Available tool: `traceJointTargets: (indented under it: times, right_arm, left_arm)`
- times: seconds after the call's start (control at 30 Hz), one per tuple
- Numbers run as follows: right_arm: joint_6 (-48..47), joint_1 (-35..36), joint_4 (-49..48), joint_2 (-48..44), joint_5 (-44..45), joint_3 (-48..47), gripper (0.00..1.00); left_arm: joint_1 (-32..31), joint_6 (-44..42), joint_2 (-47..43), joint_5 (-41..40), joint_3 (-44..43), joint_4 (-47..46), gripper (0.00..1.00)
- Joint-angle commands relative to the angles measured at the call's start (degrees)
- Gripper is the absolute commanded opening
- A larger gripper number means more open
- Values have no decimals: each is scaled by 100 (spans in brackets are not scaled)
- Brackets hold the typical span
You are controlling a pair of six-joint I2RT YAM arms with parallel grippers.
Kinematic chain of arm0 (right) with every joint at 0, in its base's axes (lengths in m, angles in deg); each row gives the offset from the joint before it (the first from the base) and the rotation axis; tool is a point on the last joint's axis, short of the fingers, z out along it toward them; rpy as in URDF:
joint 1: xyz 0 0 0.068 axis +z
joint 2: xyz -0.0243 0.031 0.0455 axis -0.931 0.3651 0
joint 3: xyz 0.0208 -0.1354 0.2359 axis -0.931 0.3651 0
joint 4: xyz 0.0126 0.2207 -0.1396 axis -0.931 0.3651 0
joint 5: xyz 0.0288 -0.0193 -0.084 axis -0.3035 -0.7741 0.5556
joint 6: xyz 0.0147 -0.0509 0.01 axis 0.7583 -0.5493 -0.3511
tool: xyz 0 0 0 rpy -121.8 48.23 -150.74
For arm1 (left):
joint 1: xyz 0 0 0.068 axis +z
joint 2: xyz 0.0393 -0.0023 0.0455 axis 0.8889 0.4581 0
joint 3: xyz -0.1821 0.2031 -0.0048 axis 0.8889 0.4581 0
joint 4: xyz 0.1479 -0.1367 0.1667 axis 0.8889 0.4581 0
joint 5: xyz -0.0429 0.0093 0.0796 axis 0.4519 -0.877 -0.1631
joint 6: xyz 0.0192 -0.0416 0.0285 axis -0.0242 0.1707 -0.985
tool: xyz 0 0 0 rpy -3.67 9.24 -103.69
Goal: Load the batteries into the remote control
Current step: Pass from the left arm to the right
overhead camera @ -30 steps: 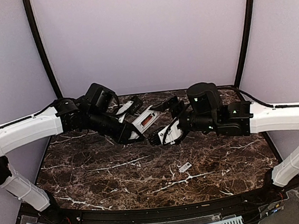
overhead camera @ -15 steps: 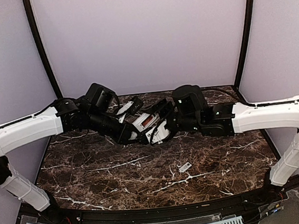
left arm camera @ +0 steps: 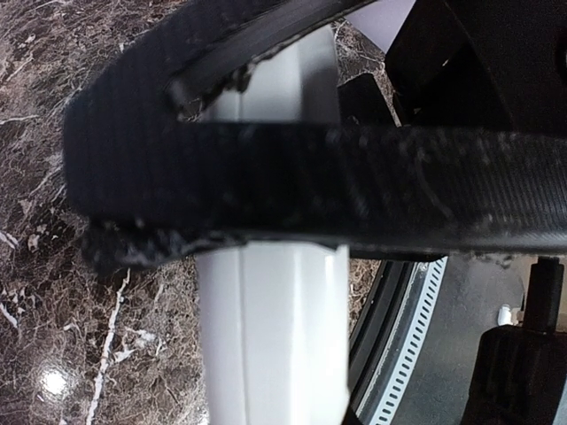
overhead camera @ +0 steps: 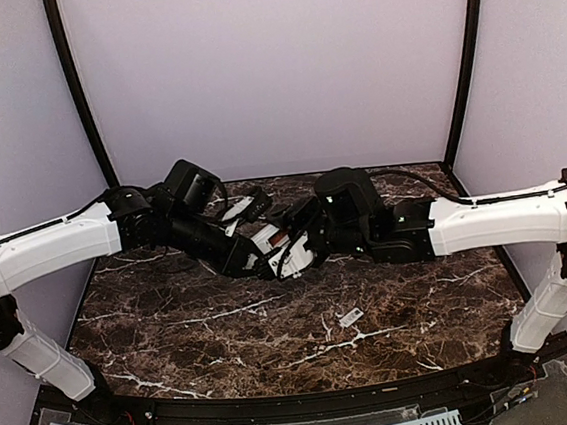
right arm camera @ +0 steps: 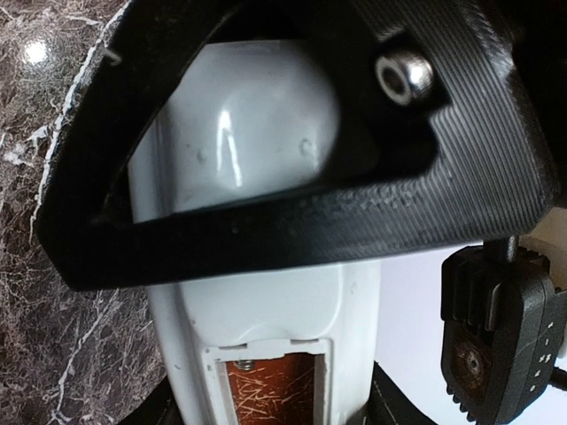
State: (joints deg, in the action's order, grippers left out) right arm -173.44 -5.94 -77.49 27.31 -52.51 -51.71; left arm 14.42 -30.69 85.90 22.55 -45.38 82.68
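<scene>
Remote control (overhead camera: pixel 265 241): a slim white handset of smooth, glossy plastic, held up off the tabletop (overhead camera: pixel 194 322) between the two arms, toward the back of the work area. Its end is rounded and domed, catching a streak of light in the right wrist view, and a straight seam runs along its narrow side in the left wrist view. On its back a rectangular recessed compartment (right arm camera: pixel 266 345) lies open. Inside it shows the orange-red battery (right arm camera: pixel 275 390), its surface flecked with fine pale scratches; whether one cell or two lie there cannot be told.

The left end effector (overhead camera: pixel 247 254) is clamped on the remote control, with one matte black, ribbed finger (left arm camera: pixel 354 186) pressed flat across the white body and the other crossing behind it. The right end effector (overhead camera: pixel 289 250) sits at the handset's other end, just beside the left one. Its black, triangular, open-framed finger (right arm camera: pixel 292 230), coarse with printed layer lines and fixed by a shiny screw, lies over the rounded end above the compartment. Whether its jaws press on the plastic or merely bracket it cannot be told.

The tabletop is dark brown polished marble with white veins. A small flat white cover piece (overhead camera: pixel 351 317) lies on it, nearer the arm bases and well apart from the handset.
</scene>
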Motion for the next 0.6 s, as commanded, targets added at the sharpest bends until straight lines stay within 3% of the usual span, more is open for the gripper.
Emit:
traceJointTargets:
  times: [0.0, 0.23, 0.57]
  right_arm:
    - [536, 44, -109, -104, 78, -14, 24]
    - [752, 66, -94, -245, 48, 146, 10]
    - [772, 134, -36, -390, 200, 389, 0]
  left_arm:
    - [-11, -130, -75, 170, -78, -211, 0]
    - [-7, -152, -50, 178, -70, -205, 0]
    - [44, -234, 76, 179, -230, -78, 0]
